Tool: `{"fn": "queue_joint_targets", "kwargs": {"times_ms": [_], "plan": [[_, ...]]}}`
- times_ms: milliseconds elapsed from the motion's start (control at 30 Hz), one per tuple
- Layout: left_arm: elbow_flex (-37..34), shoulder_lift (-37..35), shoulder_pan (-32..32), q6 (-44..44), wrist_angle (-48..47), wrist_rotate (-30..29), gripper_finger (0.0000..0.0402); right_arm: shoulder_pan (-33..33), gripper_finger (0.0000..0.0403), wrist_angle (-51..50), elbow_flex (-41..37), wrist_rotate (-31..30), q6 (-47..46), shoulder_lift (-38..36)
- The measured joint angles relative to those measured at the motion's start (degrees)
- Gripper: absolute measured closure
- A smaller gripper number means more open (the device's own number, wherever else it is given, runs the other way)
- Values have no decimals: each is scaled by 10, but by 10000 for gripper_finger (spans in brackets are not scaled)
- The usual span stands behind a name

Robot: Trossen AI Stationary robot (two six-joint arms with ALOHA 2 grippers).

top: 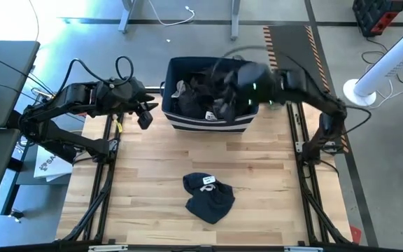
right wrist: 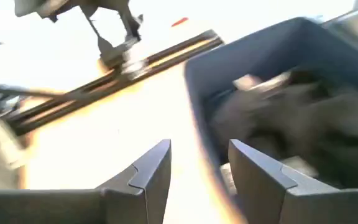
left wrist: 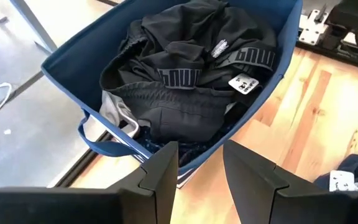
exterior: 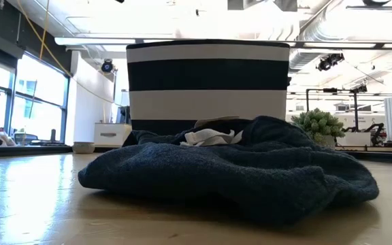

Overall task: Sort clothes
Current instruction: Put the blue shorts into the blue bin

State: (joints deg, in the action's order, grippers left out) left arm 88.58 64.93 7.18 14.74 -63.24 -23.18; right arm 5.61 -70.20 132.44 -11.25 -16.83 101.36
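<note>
High view: right hand [top: 224,94] blurs over bin [top: 175,68].

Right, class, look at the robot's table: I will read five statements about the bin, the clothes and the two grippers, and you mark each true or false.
1. A dark navy crumpled fabric garment lies on the wooden table. True.
2. The dark blue rectangular fabric bin is empty. False: dark clothes fill it.
3. The right gripper holds a shirt. False: it is open, holding nothing.
4. The left gripper is open. True.
5. The garment lies inside the bin. False: on the table.
</note>
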Motion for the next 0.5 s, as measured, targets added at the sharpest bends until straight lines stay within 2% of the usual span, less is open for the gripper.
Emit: {"fn": "queue_joint_targets", "kwargs": {"times_ms": [133, 267, 367, 500], "plan": [[0, 0, 0, -23, 0, 1, 275, -91, 247, -16, -2, 7, -71, 25], [0, 0, 0, -50, 0, 1, 275, -157, 247, -70, -3, 39, -73, 72], [0, 0, 0, -65, 0, 1, 275, -180, 247, -118, -1, 86, -67, 118], [0, 0, 0, -80, 0, 6, 275, -189, 247, -160, -3, 93, -23, 193]]}}
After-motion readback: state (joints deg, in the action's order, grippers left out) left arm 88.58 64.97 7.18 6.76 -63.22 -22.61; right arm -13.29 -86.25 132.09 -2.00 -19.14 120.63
